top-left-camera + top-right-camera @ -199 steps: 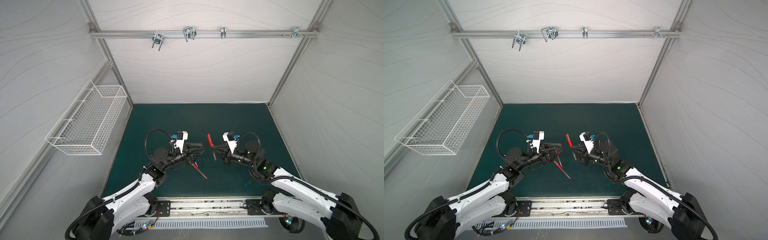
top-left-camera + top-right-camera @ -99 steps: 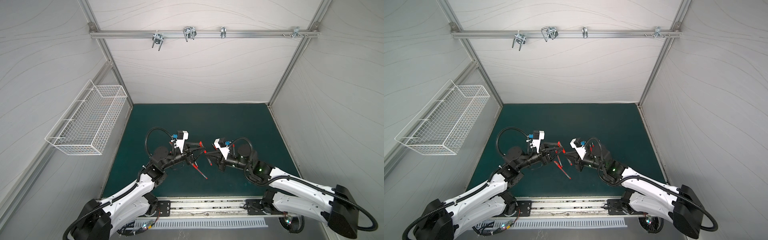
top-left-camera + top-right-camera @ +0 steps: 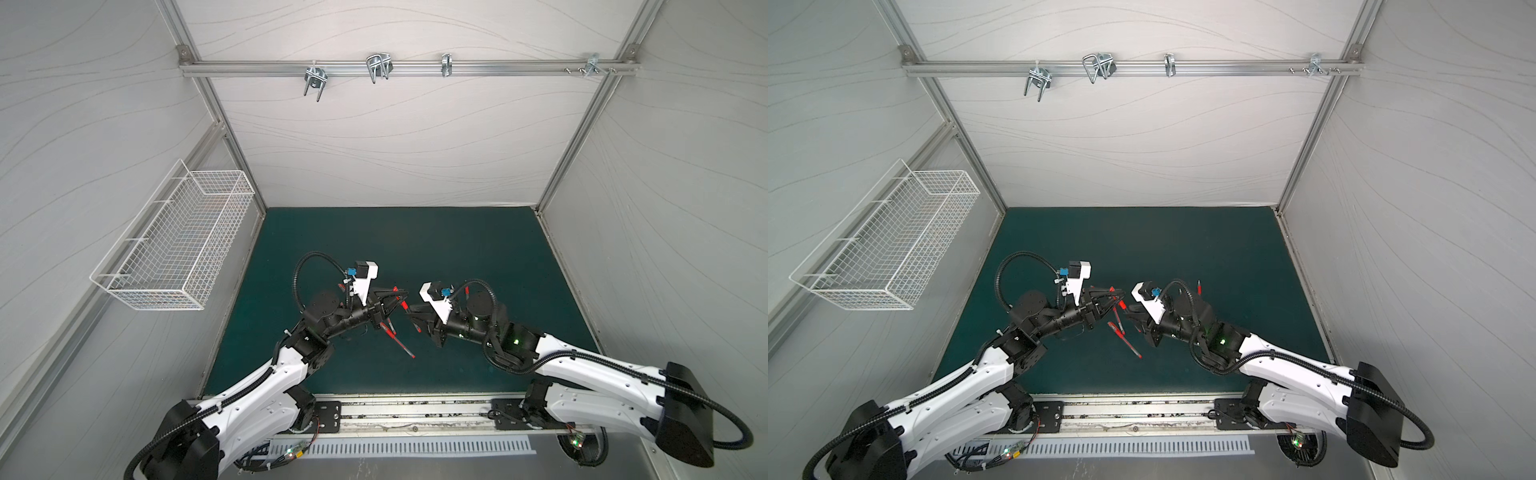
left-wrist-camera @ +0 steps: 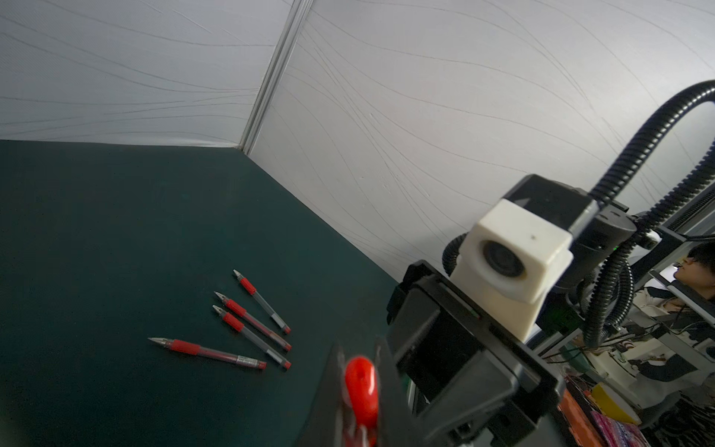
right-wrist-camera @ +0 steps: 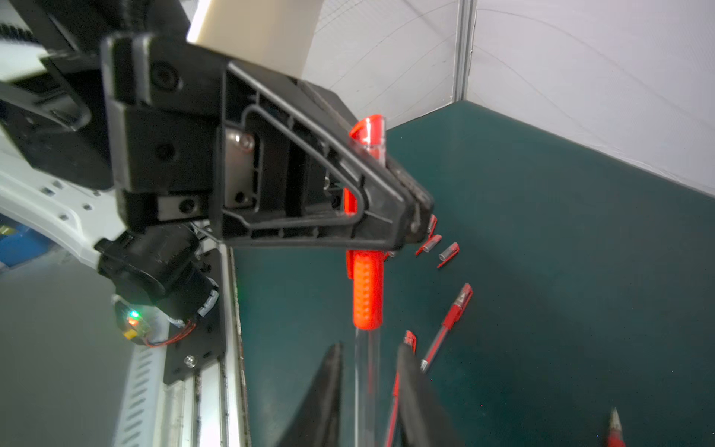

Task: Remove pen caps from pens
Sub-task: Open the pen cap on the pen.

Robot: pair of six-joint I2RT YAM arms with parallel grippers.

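One pen stands between my two grippers, with a red ribbed grip and a clear barrel. My left gripper is shut on the pen's red cap, seen blurred between its fingers. My right gripper is open, its fingers on either side of the clear barrel with a gap on each side. In both top views the left gripper and right gripper meet tip to tip above the green mat.
Several uncapped pens lie on the mat on the right side. Loose pen caps and two capped pens lie below the grippers. A white wire basket hangs on the left wall. A metal rail runs along the front edge.
The right arm carried the pen leftward into the left gripper. The left gripper shut on the cap end, and the right gripper opened around the barrel.
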